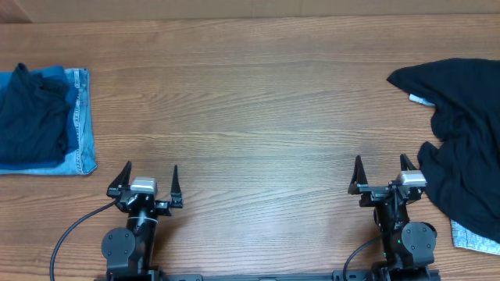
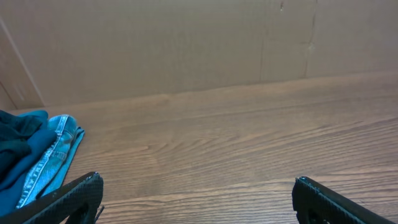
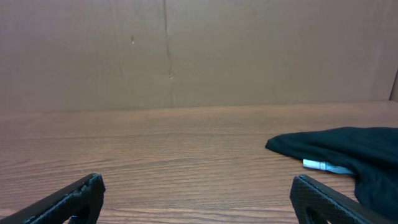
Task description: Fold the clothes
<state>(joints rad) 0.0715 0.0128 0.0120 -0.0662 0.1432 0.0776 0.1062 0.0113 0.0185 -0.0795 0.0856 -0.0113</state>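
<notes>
A crumpled black garment (image 1: 461, 136) lies unfolded at the table's right side, over a bit of light blue cloth (image 1: 475, 236); it also shows in the right wrist view (image 3: 348, 149). A folded stack sits at the far left: a dark navy garment (image 1: 30, 113) on light blue jeans (image 1: 80, 117), also in the left wrist view (image 2: 34, 155). My left gripper (image 1: 148, 181) is open and empty near the front edge, well right of the stack. My right gripper (image 1: 383, 173) is open and empty, just left of the black garment.
A brown cardboard wall (image 2: 186, 43) stands behind the wooden table (image 1: 250, 101). Black cables (image 1: 70, 234) run from the arm bases at the front edge.
</notes>
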